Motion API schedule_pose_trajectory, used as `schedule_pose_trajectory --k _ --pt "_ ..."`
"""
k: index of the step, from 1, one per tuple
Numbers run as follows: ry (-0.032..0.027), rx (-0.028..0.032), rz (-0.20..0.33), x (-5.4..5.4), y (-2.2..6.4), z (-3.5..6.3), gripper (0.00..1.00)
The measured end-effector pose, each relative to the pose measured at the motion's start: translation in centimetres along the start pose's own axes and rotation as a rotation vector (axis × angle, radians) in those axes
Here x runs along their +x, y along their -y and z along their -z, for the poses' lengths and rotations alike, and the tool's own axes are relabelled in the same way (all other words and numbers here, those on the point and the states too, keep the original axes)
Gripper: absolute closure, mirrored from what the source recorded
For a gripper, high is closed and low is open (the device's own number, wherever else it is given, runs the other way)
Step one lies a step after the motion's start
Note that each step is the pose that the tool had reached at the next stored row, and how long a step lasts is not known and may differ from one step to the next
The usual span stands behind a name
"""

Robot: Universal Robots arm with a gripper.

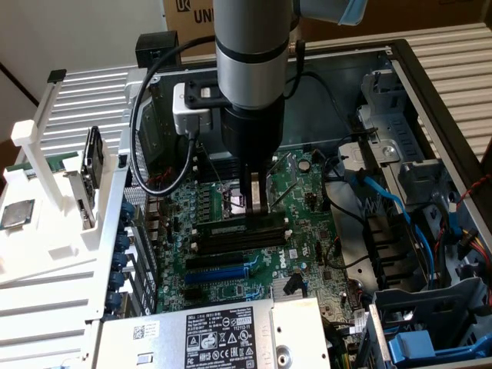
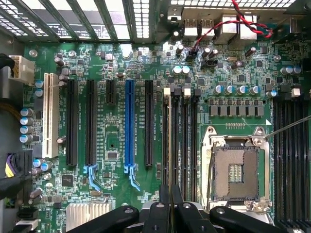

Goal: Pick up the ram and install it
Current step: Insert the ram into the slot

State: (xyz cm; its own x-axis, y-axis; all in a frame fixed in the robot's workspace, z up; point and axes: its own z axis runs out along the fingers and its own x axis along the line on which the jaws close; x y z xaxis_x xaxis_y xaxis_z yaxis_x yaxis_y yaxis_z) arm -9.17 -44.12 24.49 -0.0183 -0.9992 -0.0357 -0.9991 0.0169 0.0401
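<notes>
Exterior view: end effector (image 1: 259,209) grips the ram (image 1: 227,225).

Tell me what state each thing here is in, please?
gripper: closed on the ram.
ram: on edge among the memory slots; whether seated, unclear.
processor socket: open, empty.
processor chip: lying on the white stand.
computer case: side open.
</notes>
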Motion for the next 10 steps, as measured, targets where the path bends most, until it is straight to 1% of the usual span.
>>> schedule_pose_trajectory --k 5,10 --pt "-0.0054 0.0001 0.000 -0.01 -0.11 -0.18 0.87" --pt "-0.0083 0.0001 0.000 -0.04 -0.12 -0.25 0.87"
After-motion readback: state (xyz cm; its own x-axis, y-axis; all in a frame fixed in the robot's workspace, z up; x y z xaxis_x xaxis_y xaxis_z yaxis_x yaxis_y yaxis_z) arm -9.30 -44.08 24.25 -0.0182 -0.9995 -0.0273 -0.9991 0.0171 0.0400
